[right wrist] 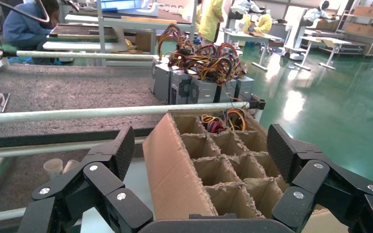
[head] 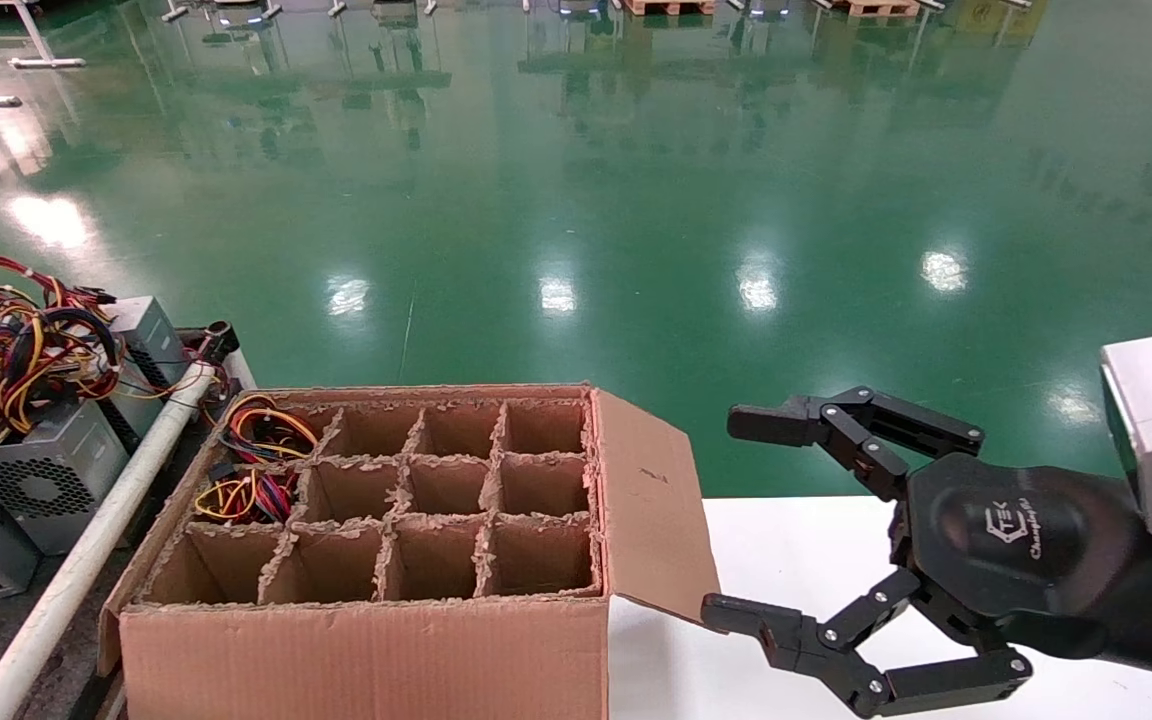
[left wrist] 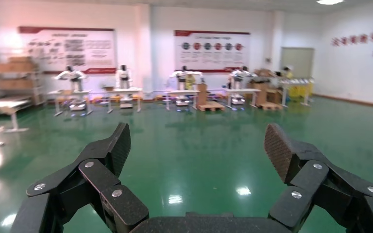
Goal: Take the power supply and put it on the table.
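Several power supplies sit in a bunch on the dark grey table, at your far left in the head view. They are grey metal boxes with little holes in the side. Their yellow, red, orange and black wires pile up on top of them in a big tangle. A long white tube runs along the edge of that table, just beside the boxes.

Next to the tube stands an open cardboard box split into small square pockets. Two pockets on the side near the tube hold bundles of coloured wires, so you can tell something with wires is down in there, but you cannot see the metal below them. The other pockets you can see into show only brown card. One flap hangs out over a glossy white table.

Your right hand floats over that white table, just beside the flap. Its two black fingers are spread wide apart and grasp nothing. From its wrist view you look across the box to the grey table and the bunch of power supplies.

Your left hand does not show in the head view. Its own wrist view shows its fingers spread wide too, with nothing between them, and the shiny green floor in front, with white tables, robots and a wall beyond it.
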